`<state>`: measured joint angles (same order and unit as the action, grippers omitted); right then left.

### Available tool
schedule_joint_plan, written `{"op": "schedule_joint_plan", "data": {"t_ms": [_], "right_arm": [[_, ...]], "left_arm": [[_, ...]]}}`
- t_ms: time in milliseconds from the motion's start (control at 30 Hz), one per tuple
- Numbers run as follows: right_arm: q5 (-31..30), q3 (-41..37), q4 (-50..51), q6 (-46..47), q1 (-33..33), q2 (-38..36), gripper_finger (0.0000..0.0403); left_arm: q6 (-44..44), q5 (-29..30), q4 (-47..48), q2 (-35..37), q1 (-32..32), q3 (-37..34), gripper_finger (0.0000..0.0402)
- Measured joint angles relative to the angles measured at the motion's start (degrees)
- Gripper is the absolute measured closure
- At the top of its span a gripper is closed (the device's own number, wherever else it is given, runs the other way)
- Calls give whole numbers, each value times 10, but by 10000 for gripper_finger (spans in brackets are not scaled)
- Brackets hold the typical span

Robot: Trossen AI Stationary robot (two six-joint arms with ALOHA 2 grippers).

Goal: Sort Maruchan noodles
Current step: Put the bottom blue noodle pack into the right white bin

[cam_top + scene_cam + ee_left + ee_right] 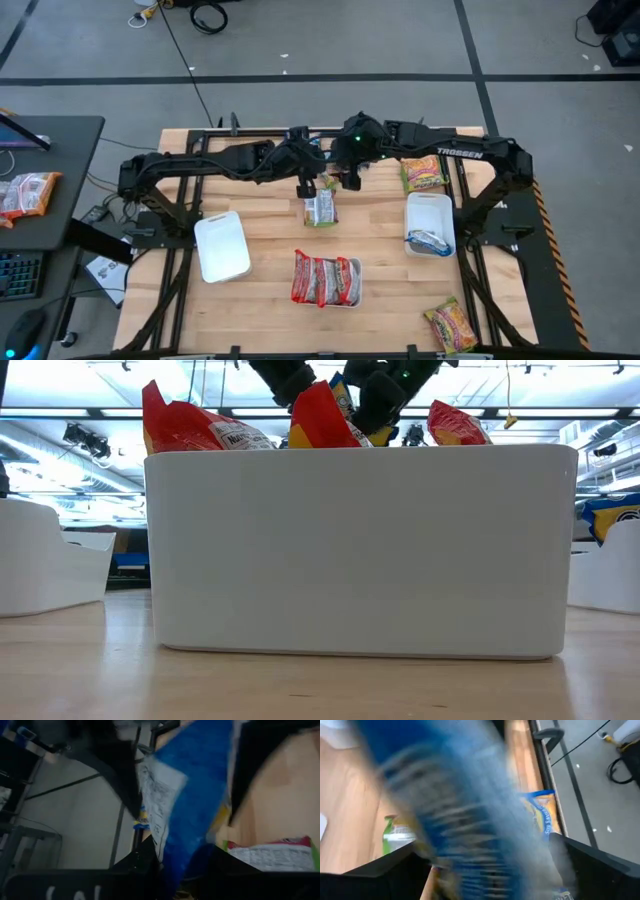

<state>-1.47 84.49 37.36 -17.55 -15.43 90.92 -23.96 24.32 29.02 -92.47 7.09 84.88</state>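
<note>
Maruchan noodles lay sorted partly into trays, while near the table's far edge the left gripper (pixel 305 187) pinched a blue packet (pixel 192 795) and the right gripper (pixel 347 180) stood wide beside it, likely a handover needing the right to close.

Red-and-silver noodle packets (pixel 325 279) fill the white tray near the middle front of the table, standing on edge side by side. A blue-and-yellow packet (pixel 430 241) lies in the white tray at the right. A green-edged packet (pixel 320 208) lies flat on the wood at the table's centre. One yellow-orange-green packet (pixel 423 173) rests at the back right, another (pixel 452 325) at the front right corner. A blue packet (pixel 192 795) hangs upright, pinched between the left gripper's fingers.
</note>
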Motion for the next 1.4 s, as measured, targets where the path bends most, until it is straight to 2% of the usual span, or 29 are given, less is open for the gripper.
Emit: {"op": "schedule_joint_plan", "data": {"t_ms": [233, 333, 500, 800, 1067, 1200, 1333, 1400], "right_arm": [[10, 0, -12, 1, 14, 8, 21], [-14, 0, -10, 9, 20, 9, 39], [-66, 0, -11, 11, 24, 9, 89], [-60, 0, -12, 39, 26, 9, 193], [-51, 0, -8, 39, 28, 7, 256], [-19, -1, 5, 37, 25, -2, 263], [-9, 0, 22, 37, 16, -14, 264], [-17, 0, 49, 37, 14, -19, 265]], "left_arm": [[25, 1, -14, 0, 1, 0, 308], [34, 3, -14, 0, 1, 0, 308], [39, 6, -14, 0, -4, 0, 308], [62, 6, -13, 0, -15, 0, 308], [91, -8, 6, 4, -35, 0, 305], [141, -61, 41, 18, -39, 2, 277], [201, -111, 72, 39, -36, 5, 226], [224, -129, 121, 46, -31, 16, 198]]}}
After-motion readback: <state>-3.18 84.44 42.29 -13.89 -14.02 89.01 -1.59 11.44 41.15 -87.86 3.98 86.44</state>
